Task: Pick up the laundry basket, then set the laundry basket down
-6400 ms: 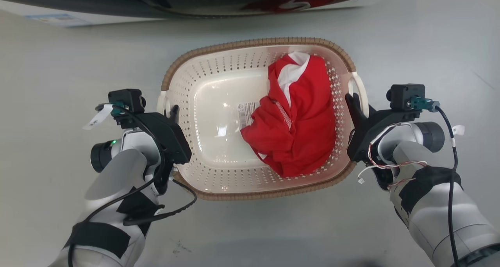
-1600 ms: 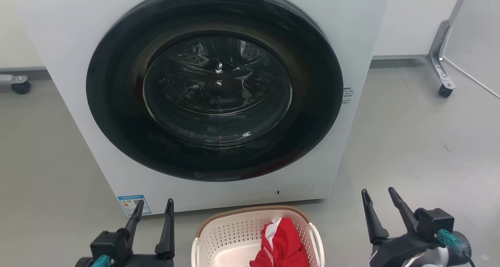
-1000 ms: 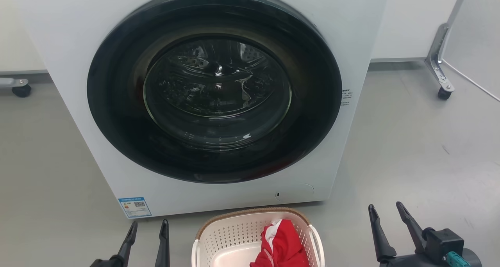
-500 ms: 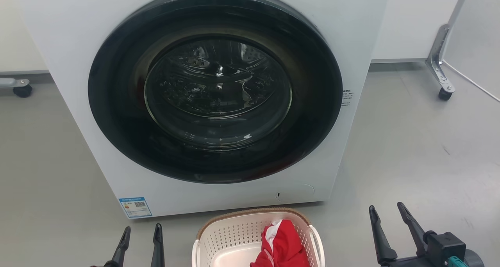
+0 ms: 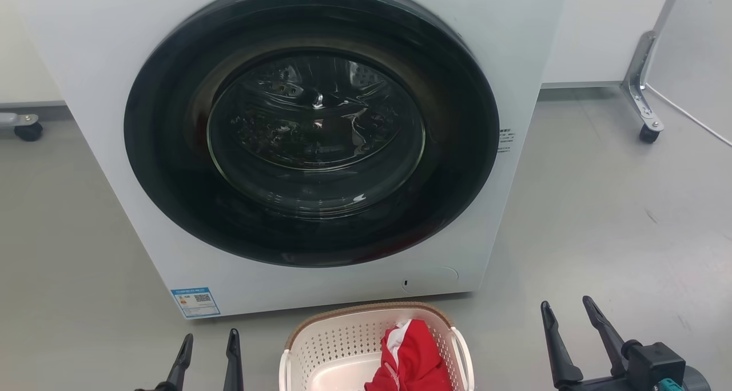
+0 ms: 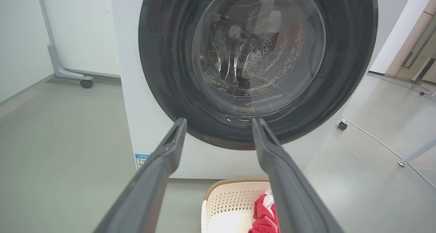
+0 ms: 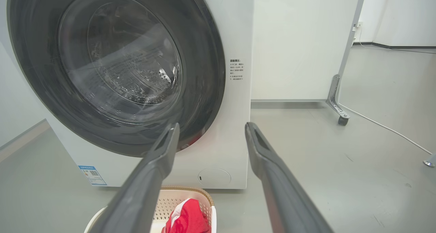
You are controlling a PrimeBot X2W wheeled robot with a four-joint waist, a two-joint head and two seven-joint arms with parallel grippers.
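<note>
**Basket on the floor, both grippers empty**

The left gripper (image 5: 210,336) is raised at the basket's left with its fingers spread and nothing between them; its wrist view shows the same open gap (image 6: 219,122). The basket (image 5: 366,310) stands on the floor between the two grippers and apart from both, just in front of the washer (image 5: 86,65), below the shut door (image 5: 311,122). A red cloth (image 5: 414,356) lies in its right half. The right gripper (image 5: 566,305) is also released and empty, well to the basket's right (image 7: 213,125).

As I read it, the basket is already set down, so the risks come from whatever moves next:
- Rolling forward could push the basket against the washer, since little room is left between them.
- A gripper swinging inward could hook a white handle and tip or drag the basket, which looks light.
- A left fingertip could scrape the washer's front panel.
- At the far right, a cable (image 5: 692,116) runs along the floor and could catch a wheel.

The floor (image 5: 600,208) is smooth, grey and faintly scuffed. Pale panels stand behind the washer, with one caster (image 5: 26,131) at the left and another (image 5: 649,134) under a metal bracket at the right.
</note>
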